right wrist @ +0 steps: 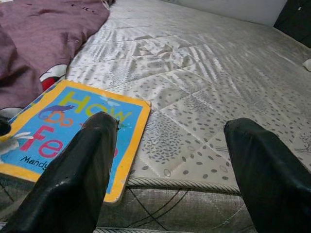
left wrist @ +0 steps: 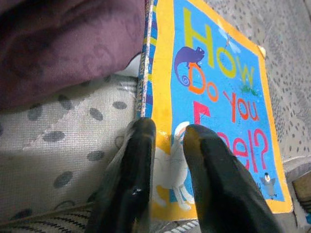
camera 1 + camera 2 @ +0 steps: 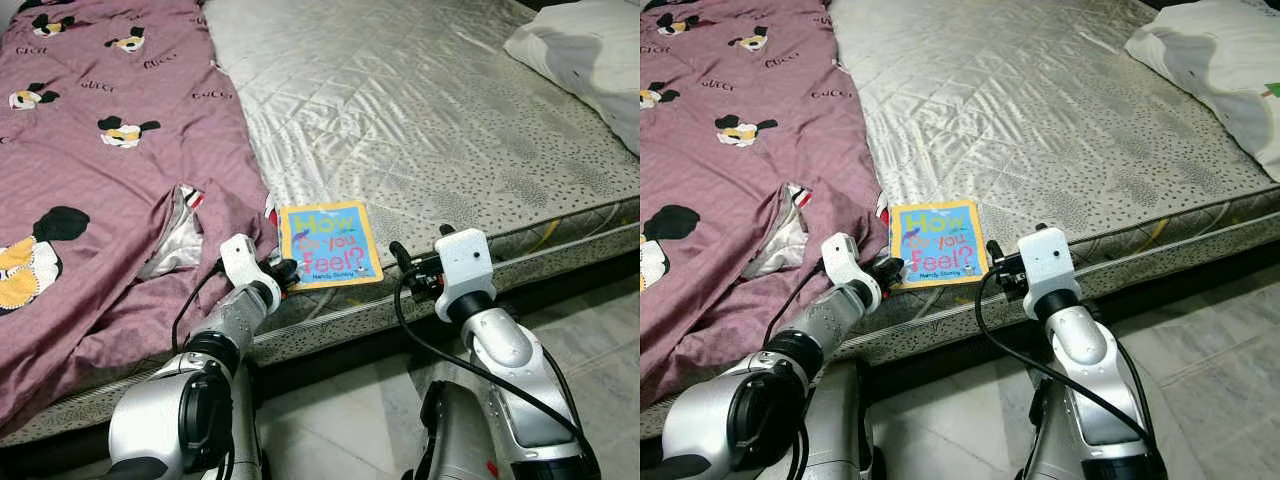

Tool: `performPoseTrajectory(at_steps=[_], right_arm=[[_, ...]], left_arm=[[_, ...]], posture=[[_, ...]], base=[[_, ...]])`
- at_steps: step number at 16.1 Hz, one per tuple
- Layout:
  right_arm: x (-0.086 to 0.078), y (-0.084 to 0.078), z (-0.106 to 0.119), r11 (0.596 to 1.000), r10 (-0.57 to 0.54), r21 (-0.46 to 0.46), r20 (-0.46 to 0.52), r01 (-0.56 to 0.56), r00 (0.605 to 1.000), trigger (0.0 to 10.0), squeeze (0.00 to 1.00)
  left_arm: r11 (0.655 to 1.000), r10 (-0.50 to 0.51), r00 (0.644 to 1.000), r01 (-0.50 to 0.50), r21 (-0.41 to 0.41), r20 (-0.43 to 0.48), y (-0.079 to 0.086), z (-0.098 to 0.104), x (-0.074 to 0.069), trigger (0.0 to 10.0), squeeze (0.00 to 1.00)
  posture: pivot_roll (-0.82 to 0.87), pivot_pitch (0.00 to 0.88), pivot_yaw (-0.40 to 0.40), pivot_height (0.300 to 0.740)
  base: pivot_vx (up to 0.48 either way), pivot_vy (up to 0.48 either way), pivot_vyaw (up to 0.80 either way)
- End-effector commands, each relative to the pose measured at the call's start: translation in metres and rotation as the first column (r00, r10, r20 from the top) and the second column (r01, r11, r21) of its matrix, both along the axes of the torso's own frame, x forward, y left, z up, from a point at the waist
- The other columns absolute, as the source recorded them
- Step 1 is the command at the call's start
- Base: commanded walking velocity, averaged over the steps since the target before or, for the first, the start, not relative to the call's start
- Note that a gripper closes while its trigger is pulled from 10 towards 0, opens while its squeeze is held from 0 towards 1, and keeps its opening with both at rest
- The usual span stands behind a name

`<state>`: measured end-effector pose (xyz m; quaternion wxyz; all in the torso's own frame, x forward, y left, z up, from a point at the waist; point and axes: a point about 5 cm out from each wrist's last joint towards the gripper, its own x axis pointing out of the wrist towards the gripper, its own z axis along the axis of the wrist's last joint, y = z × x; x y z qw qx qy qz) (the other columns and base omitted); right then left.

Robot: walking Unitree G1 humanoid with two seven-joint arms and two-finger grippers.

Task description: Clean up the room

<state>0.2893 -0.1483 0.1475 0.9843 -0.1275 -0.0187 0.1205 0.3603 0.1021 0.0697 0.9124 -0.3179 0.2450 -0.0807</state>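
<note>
A picture book [image 3: 330, 243] titled "How Do You Feel?", blue with a yellow border, lies flat on the grey quilted mattress [image 3: 420, 110] near its front edge. My left gripper [image 3: 287, 272] is at the book's near left corner. In the left wrist view its fingers [image 2: 141, 160] are almost together and rest on the book [image 2: 228, 97] by the spine; I cannot tell whether the corner is pinched. My right gripper [image 3: 408, 265] hovers open just off the book's right side, over the mattress edge. In the right wrist view the book [image 1: 68, 131] lies beyond one finger.
A purple duvet [image 3: 100, 180] with cartoon prints covers the left part of the bed and touches the book's left edge. A white pillow [image 3: 590, 50] lies at the far right. Tiled floor [image 3: 340, 410] runs below the mattress edge.
</note>
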Motion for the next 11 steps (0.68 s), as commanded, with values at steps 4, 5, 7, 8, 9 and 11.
performPoseTrajectory(at_steps=[4,5,7,8,9,11], right_arm=[[-0.0022,-0.0017,0.0006,1.0,-0.006,-0.001,0.008,0.007,1.0,10.0,0.0],[-0.0024,-0.0031,0.001,1.0,-0.011,-0.002,0.009,0.011,1.0,10.0,0.0],[-0.0032,-0.0051,0.0009,1.0,-0.019,-0.002,0.009,0.019,1.0,10.0,0.0],[-0.0033,-0.0054,-0.0003,1.0,-0.021,-0.001,0.006,0.021,1.0,10.0,0.0],[-0.0034,-0.0037,-0.0008,1.0,-0.018,0.0,0.004,0.018,1.0,10.0,0.0],[-0.0031,-0.002,0.0004,1.0,-0.013,0.002,0.007,0.013,1.0,10.0,0.0]], left_arm=[[0.996,-0.029,0.995,0.037,0.082,-0.097,0.0016,-0.0174,-0.0111,10.0,1.0],[0.995,-0.029,0.995,0.038,0.094,-0.097,0.0012,-0.0174,-0.011,10.0,1.0],[0.995,-0.021,0.996,0.029,0.095,-0.088,0.0021,-0.0167,-0.0104,10.0,1.0],[0.995,-0.009,0.997,0.017,0.101,-0.079,0.0044,-0.0166,-0.01,10.0,1.0],[0.993,0.008,0.996,0.003,0.114,-0.089,0.0071,-0.0184,-0.0109,10.0,1.0],[0.991,-0.011,0.997,0.021,0.13,-0.081,0.0056,-0.017,-0.0101,10.0,1.0]], posture=[[-0.16,0.093,0.059,0.51],[-0.16,0.094,0.062,0.51],[-0.16,0.098,0.064,0.51],[-0.16,0.098,0.064,0.51],[-0.16,0.098,0.064,0.51],[-0.16,0.098,0.064,0.51]], base=[[0.0,0.0,0.0],[0.0,0.0,0.0],[0.0,0.0,0.0],[0.0,0.0,0.0],[0.0,0.0,0.0],[0.0,0.0,0.0]])
